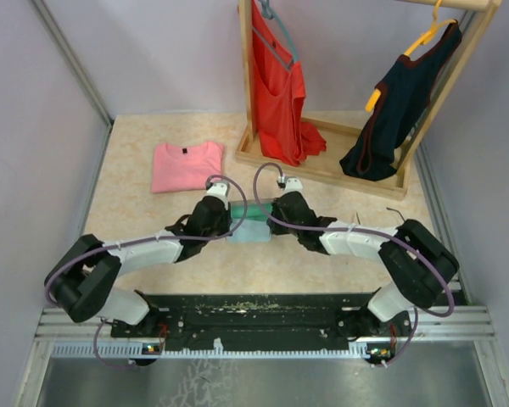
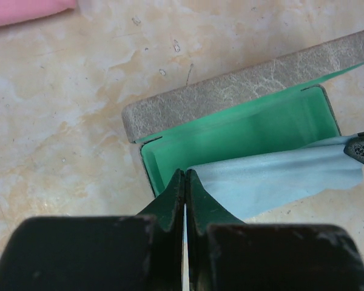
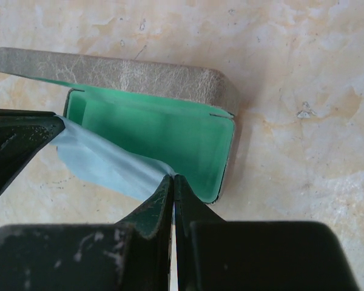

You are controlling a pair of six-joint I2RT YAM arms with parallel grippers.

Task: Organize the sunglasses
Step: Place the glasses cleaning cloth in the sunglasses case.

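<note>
Scanning for the thin dark wire-frame sunglasses, I can't place them with certainty. In the top view a fine dark wiry shape (image 1: 396, 214) lies on the bench at about 3 o'clock from the case, just beside the right arm's elbow. I judge that to be them, though it is too small to make out lenses. They are not in the part of the case I can see.

If that is the pair, I expect them to be very light, springy in the arms and easy to bend or scratch. I would pinch the bridge or a hinge corner of the frame, never a lens or the middle of a slim arm. I would also expect them to skate on the smooth surface.

The grey oblong textured case (image 2: 242, 91) lies open at the middle, its green lining showing bare along the far side. A light blue cleaning cloth (image 2: 273, 176) is stretched across its near edge. My left fingers (image 2: 173, 195) are clenched on one end of the cloth and my right fingers (image 3: 161, 200) on the other.

The mottled beige bench (image 1: 322, 273) also carries a folded pink T-shirt (image 1: 187, 165) at about 10 o'clock from the case.
</note>
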